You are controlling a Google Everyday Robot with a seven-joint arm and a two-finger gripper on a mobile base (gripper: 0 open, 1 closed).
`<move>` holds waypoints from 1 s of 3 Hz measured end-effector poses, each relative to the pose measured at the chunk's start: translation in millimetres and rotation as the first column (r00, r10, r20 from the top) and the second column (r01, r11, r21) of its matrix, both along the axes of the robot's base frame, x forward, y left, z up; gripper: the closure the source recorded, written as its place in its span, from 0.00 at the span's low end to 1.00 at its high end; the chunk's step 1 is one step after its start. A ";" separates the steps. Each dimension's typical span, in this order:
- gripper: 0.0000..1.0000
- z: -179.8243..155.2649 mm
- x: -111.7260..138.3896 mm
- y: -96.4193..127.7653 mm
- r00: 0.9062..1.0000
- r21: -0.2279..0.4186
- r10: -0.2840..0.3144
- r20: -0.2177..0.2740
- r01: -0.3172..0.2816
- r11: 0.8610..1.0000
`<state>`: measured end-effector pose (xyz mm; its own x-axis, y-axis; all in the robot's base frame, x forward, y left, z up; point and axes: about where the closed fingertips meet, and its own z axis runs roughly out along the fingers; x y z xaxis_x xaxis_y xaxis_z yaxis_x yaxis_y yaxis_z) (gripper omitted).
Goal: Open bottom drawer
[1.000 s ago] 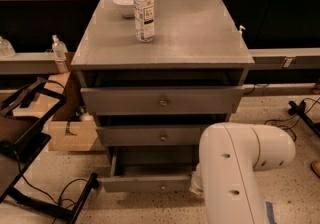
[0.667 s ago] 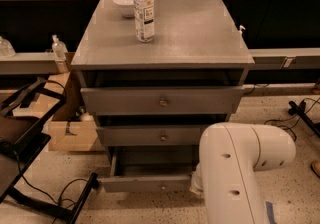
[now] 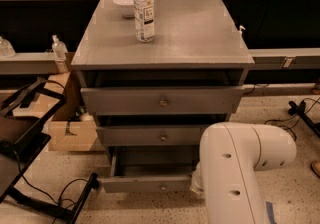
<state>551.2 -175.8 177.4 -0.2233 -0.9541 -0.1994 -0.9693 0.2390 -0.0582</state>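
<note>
The bottom drawer (image 3: 131, 184) has a smooth, matt grey front with a dull brass-coloured knob (image 3: 163, 186). The cabinet's top surface (image 3: 190, 33) shows a faint brushed sheen. The bottle (image 3: 144, 10) is clear glossy plastic. At 5 o'clock, the arm (image 3: 240, 168), shelled in smooth white plastic, hides the tool.

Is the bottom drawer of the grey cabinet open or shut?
Open: the bottom drawer front stands forward, its inside visible. The gripper is hidden behind the white arm.
</note>
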 end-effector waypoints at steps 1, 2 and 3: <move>1.00 0.8 0.3 0.0 1.000 0.000 0.000 0.000 0.000 1.000; 1.00 0.8 0.5 0.0 1.000 0.000 0.000 0.000 0.000 1.000; 1.00 0.8 0.5 0.0 1.000 0.000 0.000 0.000 0.000 1.000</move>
